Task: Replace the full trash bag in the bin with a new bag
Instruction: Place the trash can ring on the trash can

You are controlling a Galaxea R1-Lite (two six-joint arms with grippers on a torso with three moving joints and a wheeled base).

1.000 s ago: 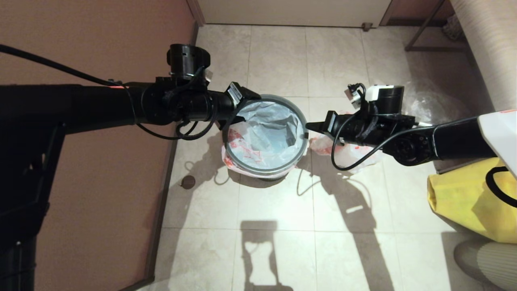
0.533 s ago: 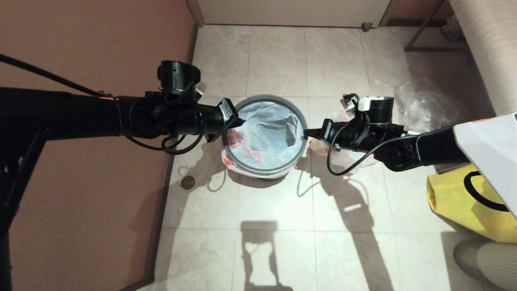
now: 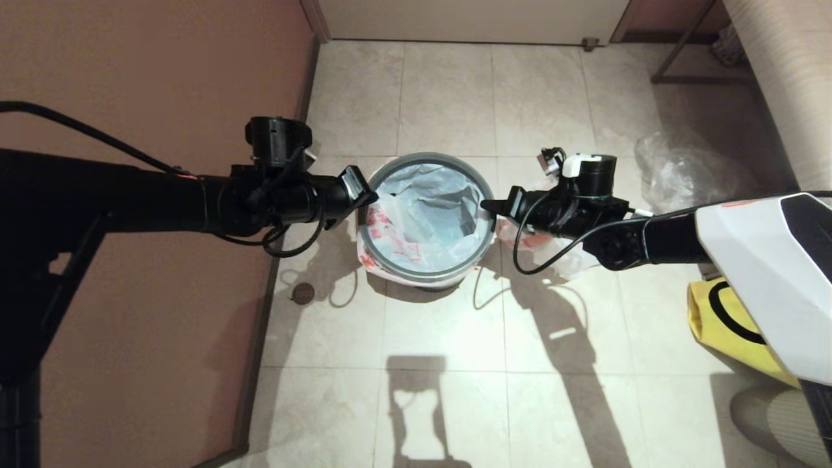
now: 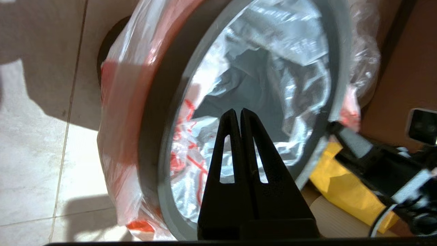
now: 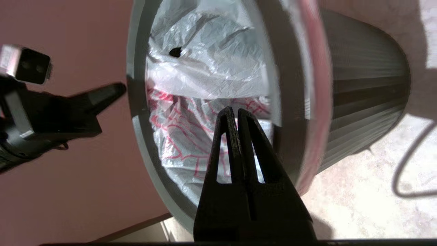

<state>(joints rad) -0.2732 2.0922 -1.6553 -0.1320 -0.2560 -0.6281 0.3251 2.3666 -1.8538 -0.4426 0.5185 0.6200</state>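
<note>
Lining the bin [image 3: 426,276] looks all but finished: the new bag [image 3: 422,218] is spread inside, its orange-red band folded over the rim, and the grey ring [image 3: 429,273] sits on top. The left claw [image 3: 370,197], pressed together and empty, hovers at the rim's nine o'clock; the right claw [image 3: 486,206], likewise pressed together and holding nothing, is at three o'clock. On the floor [image 3: 455,338] just beyond the bin at three o'clock, under the right arm, lies the full trash bag [image 3: 559,257]. What remains, I judge, is only seating the ring firmly and pulling both arms away.
</note>
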